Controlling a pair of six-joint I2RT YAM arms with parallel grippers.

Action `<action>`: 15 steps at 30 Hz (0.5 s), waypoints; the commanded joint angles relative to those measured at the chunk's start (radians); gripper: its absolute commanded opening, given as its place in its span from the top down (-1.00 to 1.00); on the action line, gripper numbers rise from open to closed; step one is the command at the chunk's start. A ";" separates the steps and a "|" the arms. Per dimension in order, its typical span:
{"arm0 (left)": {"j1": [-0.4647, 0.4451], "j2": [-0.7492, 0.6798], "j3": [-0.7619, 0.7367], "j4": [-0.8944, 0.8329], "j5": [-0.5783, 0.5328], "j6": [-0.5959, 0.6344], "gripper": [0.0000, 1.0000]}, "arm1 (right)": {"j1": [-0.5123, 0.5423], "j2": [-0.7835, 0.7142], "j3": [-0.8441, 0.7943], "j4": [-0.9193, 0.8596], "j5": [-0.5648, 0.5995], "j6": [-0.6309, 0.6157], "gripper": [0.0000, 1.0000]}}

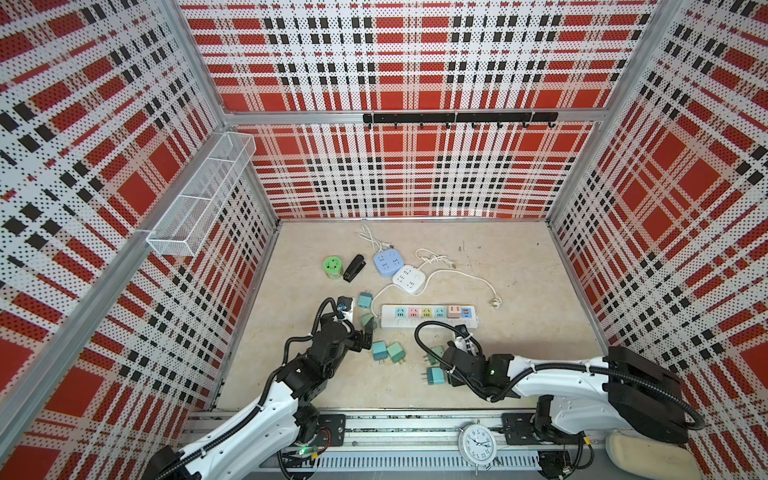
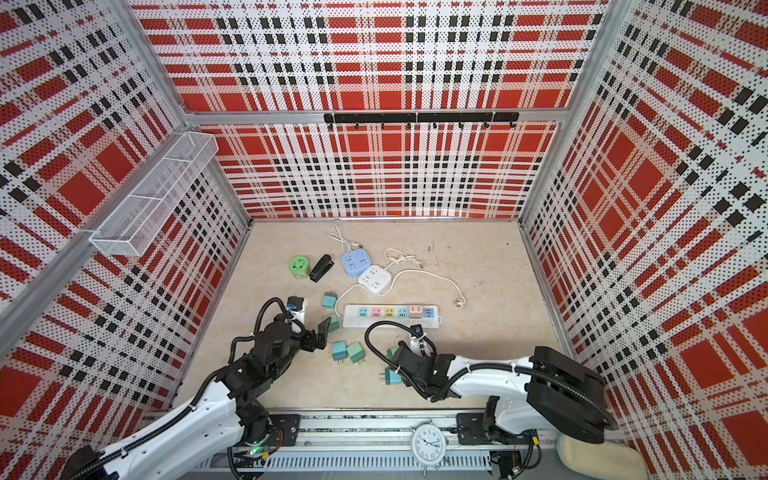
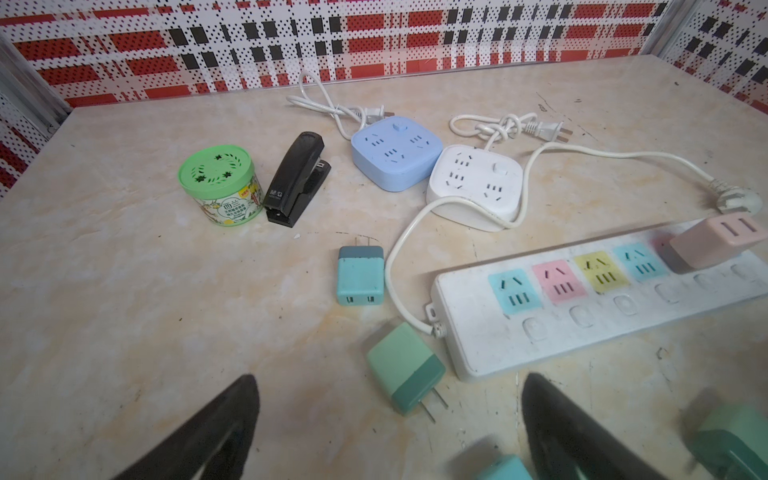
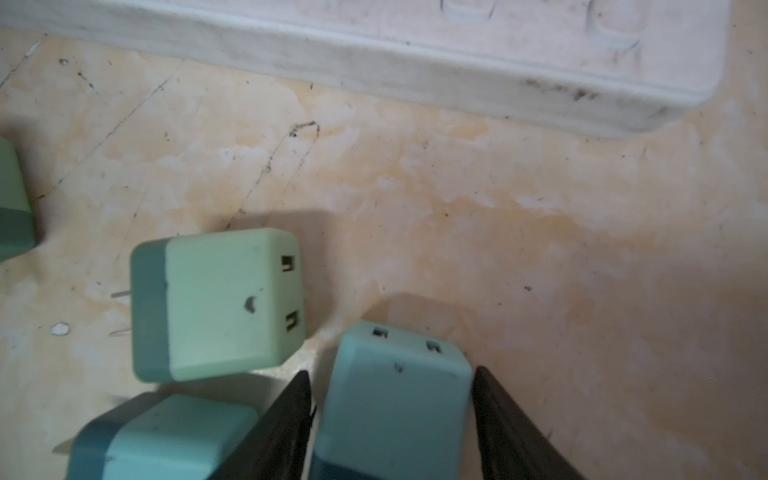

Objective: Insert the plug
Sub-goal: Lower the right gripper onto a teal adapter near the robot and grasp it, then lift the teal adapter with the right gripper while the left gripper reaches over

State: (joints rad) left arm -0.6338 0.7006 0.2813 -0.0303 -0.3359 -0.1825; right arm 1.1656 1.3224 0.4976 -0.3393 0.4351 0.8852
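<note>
Blue-green plug (image 4: 395, 399) lies on table (image 4: 540, 249), near white socket strip (image 4: 415, 62). Right hand (image 4: 391, 372) pinches its two sides. Left hand (image 3: 390, 377) wide open, empty. Squeeze firm, lift straight, turn pins down, line up with free holes, push gently.

Wears smooth white shells on the long parts of the left arm (image 1: 257, 419) and the right arm (image 1: 552, 374). Turns black and blocky at the joints and wrists. Has a big black box (image 1: 640, 390) near the right shoulder. Carries black ribbed hoses (image 1: 417, 338) along both, held on with thin white ties (image 1: 256, 405). Shows a small green light (image 1: 492, 371) on the right one and another low by the black base plate (image 1: 332, 428). Ends in the left gripper (image 3: 388, 378) and right gripper (image 4: 390, 372), each with two flat black fingers (image 3: 232, 419) that narrow to a point
</note>
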 commanded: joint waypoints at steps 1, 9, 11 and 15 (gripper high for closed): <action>-0.002 0.000 0.029 0.023 -0.002 -0.016 -0.98 | 0.016 0.002 0.011 -0.007 0.020 0.028 -0.10; -0.006 0.011 0.033 0.023 -0.006 -0.014 -0.98 | 0.017 0.019 -0.004 0.023 0.020 0.039 0.32; -0.009 0.013 0.033 0.023 -0.009 -0.013 -0.99 | 0.019 0.035 -0.003 0.035 0.019 0.040 0.30; -0.009 0.014 0.035 0.023 -0.017 -0.012 -0.98 | 0.019 0.065 -0.001 0.052 0.013 0.044 -0.11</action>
State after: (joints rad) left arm -0.6388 0.7139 0.2832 -0.0303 -0.3374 -0.1822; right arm 1.1790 1.3518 0.4976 -0.3031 0.4568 0.9096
